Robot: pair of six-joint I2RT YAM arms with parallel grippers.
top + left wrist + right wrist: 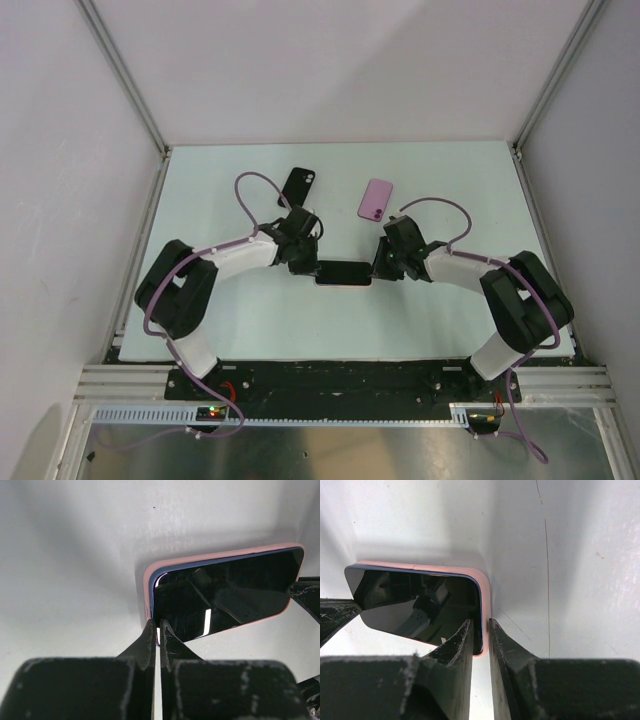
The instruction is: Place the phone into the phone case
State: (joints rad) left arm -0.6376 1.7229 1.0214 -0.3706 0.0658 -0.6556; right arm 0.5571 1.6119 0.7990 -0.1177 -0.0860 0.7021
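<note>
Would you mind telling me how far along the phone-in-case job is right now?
Done: the phone already lies screen-up inside the pink case. In hand: the left gripper and right gripper pinch its opposite ends. To do: a blue edge shows above the far rim, so it probably needs a final press, then release.

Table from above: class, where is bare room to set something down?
Free: far corners, left of the black item and right of the pink item; strip between phone and near edge. Crowded: centre, left gripper and right gripper on it.
</note>
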